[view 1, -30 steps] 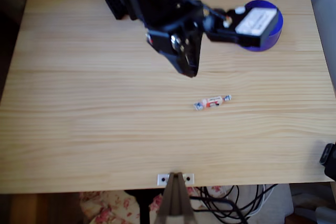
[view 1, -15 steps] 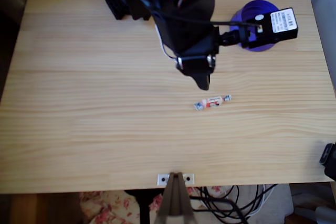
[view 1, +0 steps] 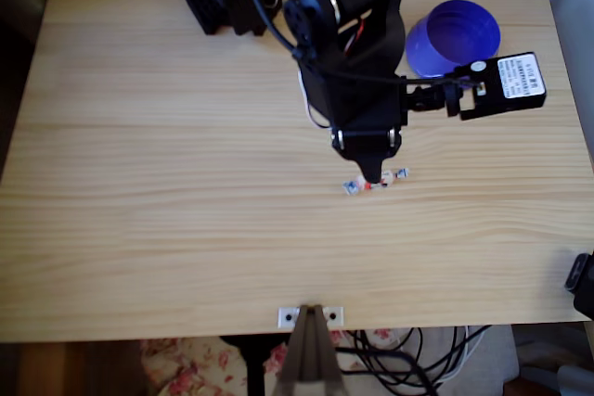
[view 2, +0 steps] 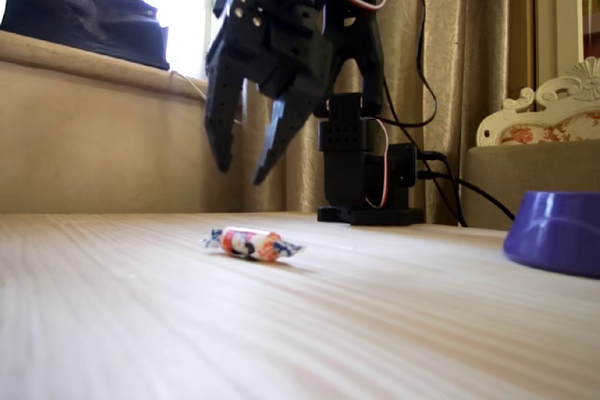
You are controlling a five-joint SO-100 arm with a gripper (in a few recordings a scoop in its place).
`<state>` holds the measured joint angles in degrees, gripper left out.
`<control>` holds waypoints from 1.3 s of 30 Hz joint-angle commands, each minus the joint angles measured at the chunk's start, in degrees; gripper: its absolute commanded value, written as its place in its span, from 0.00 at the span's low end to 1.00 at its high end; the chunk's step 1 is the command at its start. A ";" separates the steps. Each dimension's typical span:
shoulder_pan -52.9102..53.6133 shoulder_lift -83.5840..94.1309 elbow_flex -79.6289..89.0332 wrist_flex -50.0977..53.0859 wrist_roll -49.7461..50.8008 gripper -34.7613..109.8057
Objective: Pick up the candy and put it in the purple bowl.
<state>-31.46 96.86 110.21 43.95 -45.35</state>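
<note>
Gripper poised above the candy, jaws spread, nothing held.

In the fixed view the gripper (view 2: 239,161) hung clear above the candy (view 2: 249,244), its two fingers parted and the sweet below and slightly right of the gap. In the overhead view the candy (view 1: 376,180) lay on the table (view 1: 139,210) with its long axis running left to right, slightly tilted. The purple bowl (view 1: 452,39) sat well apart at the far right, apparently empty.
</note>
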 commanded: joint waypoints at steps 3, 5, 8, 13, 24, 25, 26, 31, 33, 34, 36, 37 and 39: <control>-0.53 1.93 -0.88 -1.93 -4.22 0.32; -0.70 1.32 -0.35 -3.25 -5.10 0.32; -1.32 0.09 -0.35 -4.04 -4.83 0.33; -3.69 -1.05 -0.26 -3.96 -3.52 0.33; -4.92 -2.11 1.93 -4.39 -2.37 0.33; -4.66 -2.11 2.29 -4.75 -2.46 0.33; -4.39 -2.20 2.72 -5.36 -2.72 0.33; -3.25 -3.25 4.57 -7.73 -3.96 0.33; -2.72 -3.69 4.75 -8.44 -4.66 0.33; -2.46 -3.87 4.75 -8.79 -4.83 0.33; -2.02 -4.22 4.39 -8.96 -5.27 0.33; -1.85 -4.31 4.13 -8.96 -5.36 0.33; -1.76 -4.75 3.87 -8.88 -5.80 0.33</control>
<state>-33.05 90.62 115.14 35.16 -49.57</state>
